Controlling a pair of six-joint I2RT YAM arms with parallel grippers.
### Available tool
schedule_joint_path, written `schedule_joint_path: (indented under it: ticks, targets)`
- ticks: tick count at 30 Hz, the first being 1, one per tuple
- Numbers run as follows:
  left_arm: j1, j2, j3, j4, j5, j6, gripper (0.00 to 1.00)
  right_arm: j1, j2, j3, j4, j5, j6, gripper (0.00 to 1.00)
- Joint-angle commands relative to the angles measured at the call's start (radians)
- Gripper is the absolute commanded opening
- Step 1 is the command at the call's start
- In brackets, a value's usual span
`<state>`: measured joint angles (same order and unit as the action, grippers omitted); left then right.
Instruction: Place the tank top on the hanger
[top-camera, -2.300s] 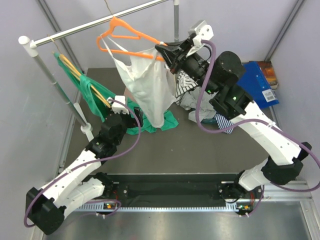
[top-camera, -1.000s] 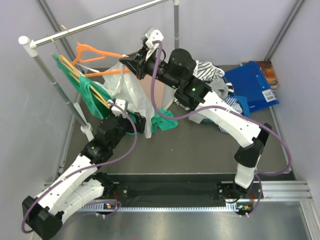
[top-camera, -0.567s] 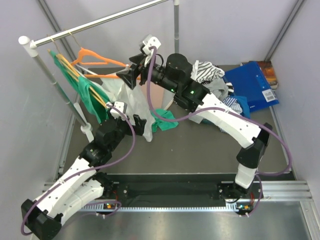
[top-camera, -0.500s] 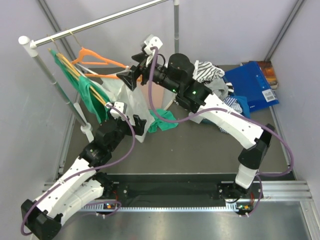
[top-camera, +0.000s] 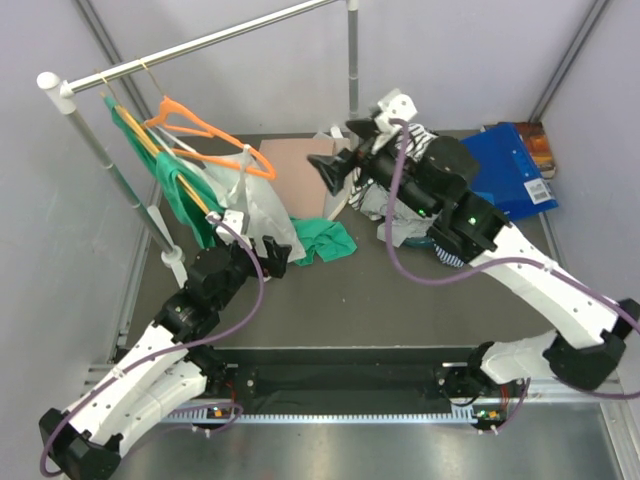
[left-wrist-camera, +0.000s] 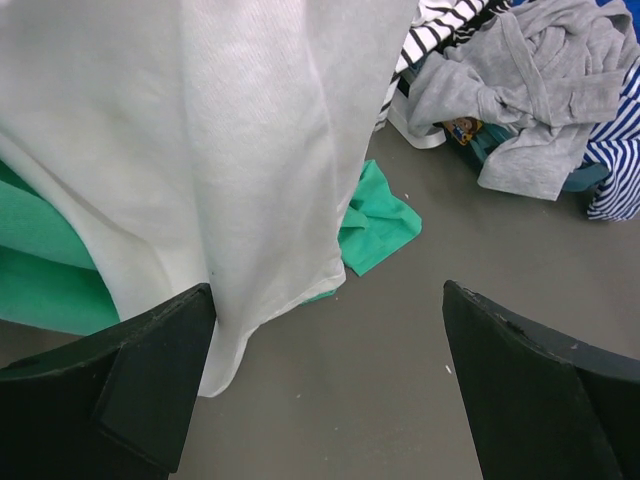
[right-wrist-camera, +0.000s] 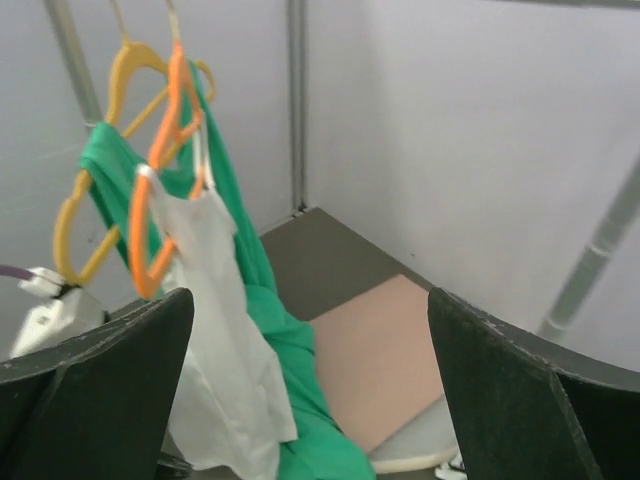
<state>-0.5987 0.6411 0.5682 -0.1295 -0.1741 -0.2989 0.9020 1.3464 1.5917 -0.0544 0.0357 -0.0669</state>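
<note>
Left hand (left-wrist-camera: 327, 300) open just beside the hem, right hand (right-wrist-camera: 310, 300) open and clear; tank top (top-camera: 262, 210) hangs on the hanger (right-wrist-camera: 176, 100) at the rail (top-camera: 220, 38): if your left finger snags it, a strap may slip off.

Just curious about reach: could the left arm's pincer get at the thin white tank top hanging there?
Probably yes: the open left pincer sits at the hem of the thin white tank top, nothing between them.

tank top (top-camera: 252, 205) on hanger (top-camera: 212, 130), hung on rail (top-camera: 200, 45) at L, clothes pile (left-wrist-camera: 530, 90) R
</note>
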Motion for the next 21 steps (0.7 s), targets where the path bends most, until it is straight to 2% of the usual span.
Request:
schedule_joint_path:
  ticks: [1,3,6,11,15,21]
  targets:
    - [-0.009,-0.008,-0.007,-0.007,0.048,-0.032,0.99,-0.152,-0.171,-0.246,-0.015,0.035,0.128,1.00]
    - [-0.012,-0.012,-0.010,-0.018,0.074,-0.049,0.99,-0.228,-0.261,-0.397,-0.021,0.027,0.162,1.00]
    - [-0.015,-0.037,-0.010,-0.047,0.087,-0.068,0.99,-0.274,-0.379,-0.582,-0.038,0.056,0.199,1.00]
    - [-0.018,-0.106,-0.030,-0.051,0.091,-0.086,0.99,-0.302,-0.548,-0.815,-0.082,0.125,0.243,1.00]
    - [-0.018,-0.142,-0.036,-0.058,0.061,-0.091,0.99,-0.307,-0.699,-0.901,-0.093,0.196,0.266,1.00]
    - [-0.019,-0.159,-0.037,-0.055,0.041,-0.086,0.99,-0.307,-0.797,-0.957,-0.071,0.231,0.257,1.00]
